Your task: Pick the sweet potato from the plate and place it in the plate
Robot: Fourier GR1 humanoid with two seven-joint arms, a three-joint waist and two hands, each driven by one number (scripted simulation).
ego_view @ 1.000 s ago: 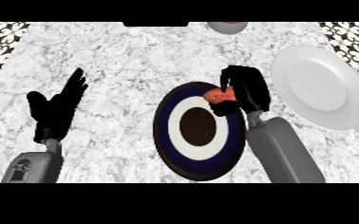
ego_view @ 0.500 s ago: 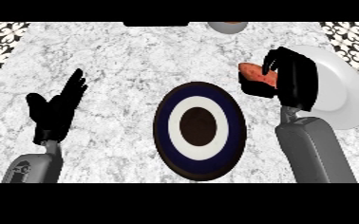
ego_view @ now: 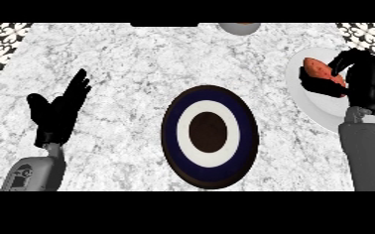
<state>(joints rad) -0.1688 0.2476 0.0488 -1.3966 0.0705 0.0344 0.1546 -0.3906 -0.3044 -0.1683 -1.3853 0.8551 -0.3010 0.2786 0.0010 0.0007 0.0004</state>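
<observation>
Marbled grey-and-white counter, seen steeply from above. Nearest, at the lower left, the left forearm, grey, leading up to the left hand: open, fingers straight and pointing up, resting near the left edge and touching nothing. At the lower right, the right forearm, also grey, rising along the view's right edge. Between the two, in the middle of the counter, the dark blue plate with its white ring and dark centre, nothing on it. Farther off to the right, the white plate, partly cut by the view's edge. Over it, the right hand, fingers and thumb curled round the sweet potato, its reddish-orange end showing to the left of the palm. Lies within the white plate's outline; impossible to tell whether touching the plate or just above it. By the look of it, pick and carry done, the task close to its end. Left to do: lowering if need be, opening the fingers, drawing the hand clear. Farthest, at the counter's back edge, part of a grey round thing, too cut off to name, and patterned tile in the far corners.
</observation>
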